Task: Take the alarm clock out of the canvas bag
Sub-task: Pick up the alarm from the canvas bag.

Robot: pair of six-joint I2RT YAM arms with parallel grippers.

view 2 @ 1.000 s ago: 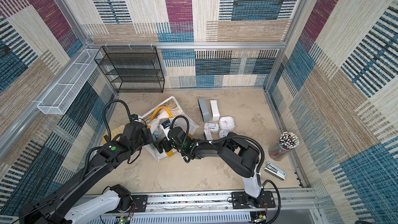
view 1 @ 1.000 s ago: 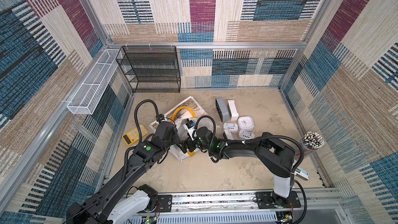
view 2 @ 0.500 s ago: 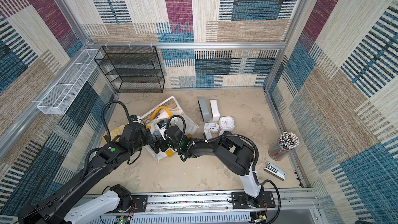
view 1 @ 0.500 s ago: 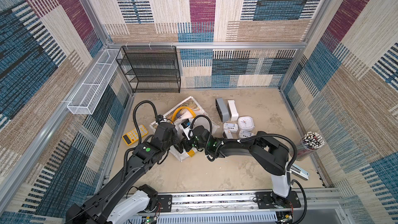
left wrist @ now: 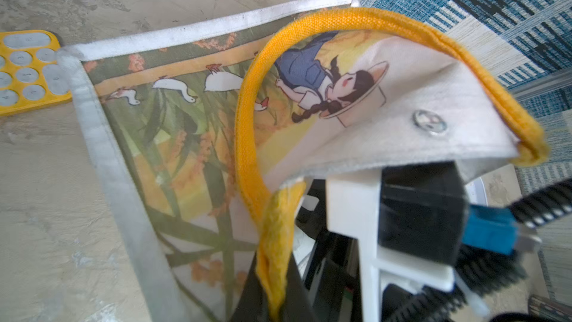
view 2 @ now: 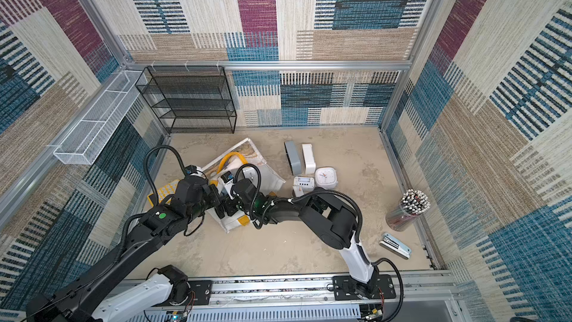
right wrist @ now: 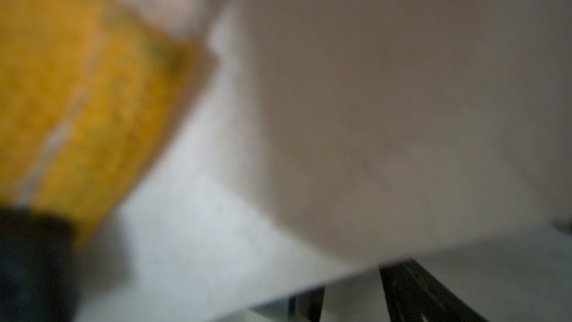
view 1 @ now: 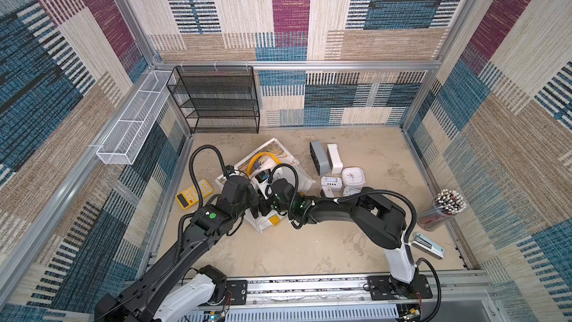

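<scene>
From the near edge of the table [view 1: 309, 249], both arms stretch to the near corner of the canvas bag [view 1: 280, 150], which lies toward the left edge. The left gripper [view 1: 254, 210] is clenched on the yellow handle [left wrist: 247, 137], holding the mouth up. The right gripper [view 1: 266, 207], jaws spread and empty, noses into the opening. No alarm clock can be made out inside, so extraction looks not yet done. Farther back a white clock [view 1: 352, 176] stands outside the bag.
</scene>
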